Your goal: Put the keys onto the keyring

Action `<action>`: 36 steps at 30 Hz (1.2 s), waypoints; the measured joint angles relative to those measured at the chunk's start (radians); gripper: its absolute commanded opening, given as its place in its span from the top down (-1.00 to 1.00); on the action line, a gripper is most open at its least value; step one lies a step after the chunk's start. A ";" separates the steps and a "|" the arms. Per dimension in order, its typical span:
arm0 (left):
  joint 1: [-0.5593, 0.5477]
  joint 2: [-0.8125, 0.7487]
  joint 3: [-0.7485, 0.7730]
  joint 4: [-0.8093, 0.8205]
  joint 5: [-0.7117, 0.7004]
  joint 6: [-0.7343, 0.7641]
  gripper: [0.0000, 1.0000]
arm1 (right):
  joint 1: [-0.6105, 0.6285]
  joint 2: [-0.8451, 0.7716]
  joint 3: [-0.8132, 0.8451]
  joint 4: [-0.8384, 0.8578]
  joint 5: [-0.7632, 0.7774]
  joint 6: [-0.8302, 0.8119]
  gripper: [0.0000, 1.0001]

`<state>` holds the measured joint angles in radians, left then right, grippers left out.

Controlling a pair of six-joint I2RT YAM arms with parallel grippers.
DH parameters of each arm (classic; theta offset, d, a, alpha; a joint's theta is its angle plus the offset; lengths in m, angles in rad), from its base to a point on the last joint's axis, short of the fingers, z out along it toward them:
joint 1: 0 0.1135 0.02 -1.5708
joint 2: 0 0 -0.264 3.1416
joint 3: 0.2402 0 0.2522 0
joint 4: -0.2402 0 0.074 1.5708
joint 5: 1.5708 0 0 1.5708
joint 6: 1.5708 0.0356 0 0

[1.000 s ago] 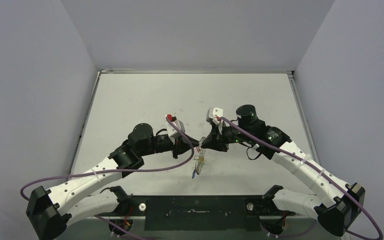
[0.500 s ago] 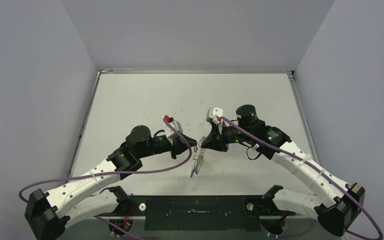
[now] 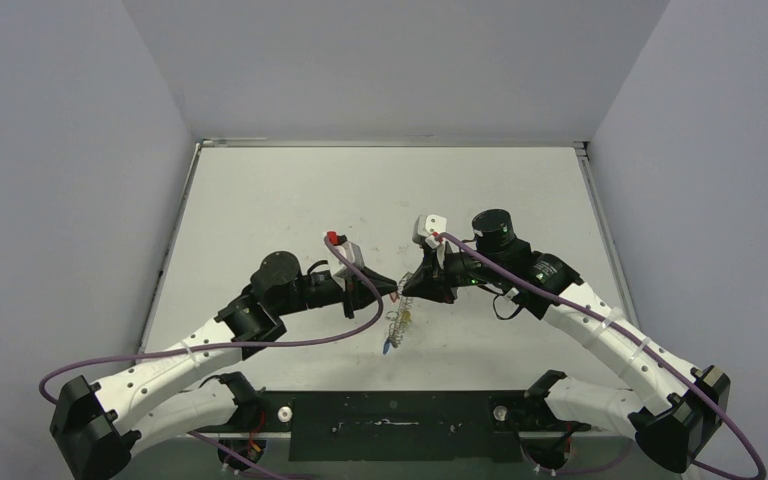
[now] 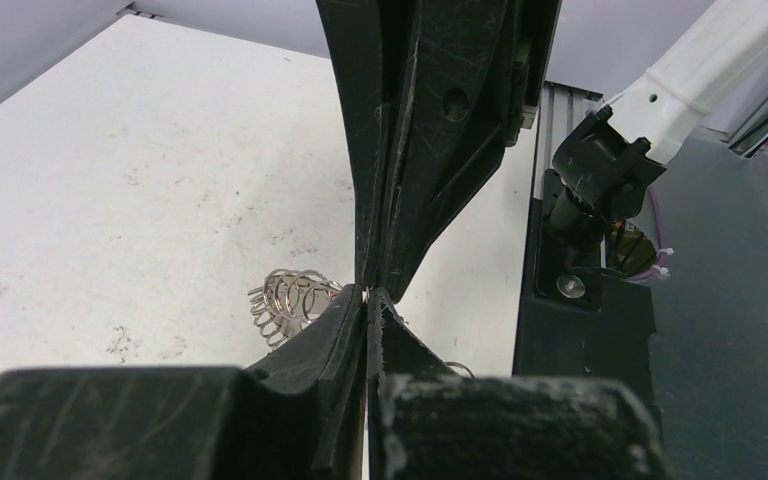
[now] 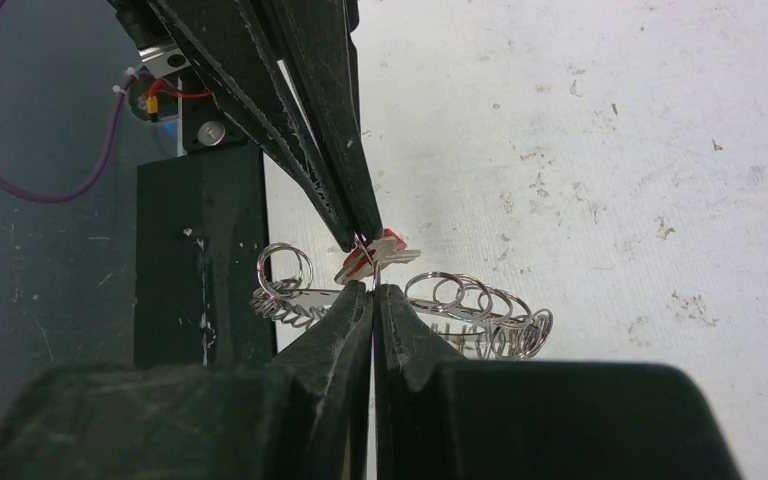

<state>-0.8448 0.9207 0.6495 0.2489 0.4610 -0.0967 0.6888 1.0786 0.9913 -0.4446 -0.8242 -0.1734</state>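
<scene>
Top external view shows my two arms meeting tip to tip over the middle of the surface, a little toward its near edge. I count two grippers, one keyring and two keys, which I tell apart by their tags.

My left gripper has its fingers pressed together. In the right wrist view its tips pinch the red-tagged key, a small silver key with a red plastic piece. My right gripper is also closed. Its tips meet at the keyring and seem to clamp its edge, as the ring hangs in the air under them and does not lie on the surface. The red-tagged key is just above the keyring; I cannot tell if they touch.

The keyring is grey metal with many small wire loops standing side by side along its rim. From above it hangs toward the near edge, and the blue-tagged key dangles at its lowest point; only the blue tag is clear. A small yellow thing sits among the loops, too small to name.

The surface is white with small dark scuffs. One black plate lies along its near edge between the arm bases. Plain pale walls stand on three sides. Two purple cables run along the arms, one each.
</scene>
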 measured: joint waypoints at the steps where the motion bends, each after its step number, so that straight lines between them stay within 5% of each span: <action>1: 0.000 0.003 0.000 -0.001 0.000 0.000 1.00 | 0.000 0.000 0.000 0.000 0.000 0.000 1.00; 36: -0.010 -0.012 -0.071 -0.039 -0.090 -0.032 1.00 | 0.000 0.000 0.002 0.004 0.001 0.005 1.00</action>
<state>-0.8551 0.9085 0.5781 0.2100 0.3706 -0.1287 0.6888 1.0786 0.9932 -0.4408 -0.8234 -0.1684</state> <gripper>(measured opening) 0.007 0.029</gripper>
